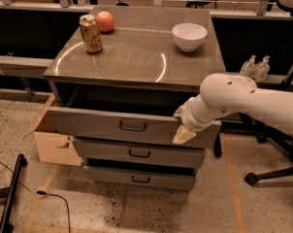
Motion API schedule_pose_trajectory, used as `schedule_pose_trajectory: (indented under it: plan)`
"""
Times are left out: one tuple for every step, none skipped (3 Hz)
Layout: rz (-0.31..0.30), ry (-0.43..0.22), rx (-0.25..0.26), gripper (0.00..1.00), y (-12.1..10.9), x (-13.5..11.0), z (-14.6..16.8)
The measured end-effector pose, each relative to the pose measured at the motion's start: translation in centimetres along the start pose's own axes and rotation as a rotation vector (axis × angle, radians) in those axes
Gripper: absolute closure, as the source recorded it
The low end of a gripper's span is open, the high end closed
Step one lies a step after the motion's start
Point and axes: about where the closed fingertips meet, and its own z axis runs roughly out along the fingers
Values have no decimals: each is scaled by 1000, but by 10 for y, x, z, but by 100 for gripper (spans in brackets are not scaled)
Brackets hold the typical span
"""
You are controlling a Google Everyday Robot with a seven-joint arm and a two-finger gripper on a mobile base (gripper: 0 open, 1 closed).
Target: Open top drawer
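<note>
The top drawer (88, 122) is the widest grey drawer of the cabinet, with a small black handle (133, 126) at its centre. It stands pulled out a little, with a dark gap showing under the cabinet top. My gripper (183, 130), cream-tipped at the end of the white arm (243, 103), is against the right part of the drawer's front panel, well to the right of the handle. It hides part of the drawer's top edge.
Two narrower grey drawers (139, 153) (140, 178) sit shut below. On the cabinet top are a can (90, 33), an orange fruit (105, 21) and a white bowl (189, 36). A cardboard box (54, 147) stands at left and a chair base (272, 174) at right.
</note>
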Motion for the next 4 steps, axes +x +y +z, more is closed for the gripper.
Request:
schedule_pose_trajectory:
  plan:
    - [5, 5, -12, 49, 3, 4, 5]
    - [9, 9, -34, 58, 12, 6, -1]
    - [20, -5, -80, 73, 34, 2, -17]
    - [27, -40, -117, 68, 54, -11, -32]
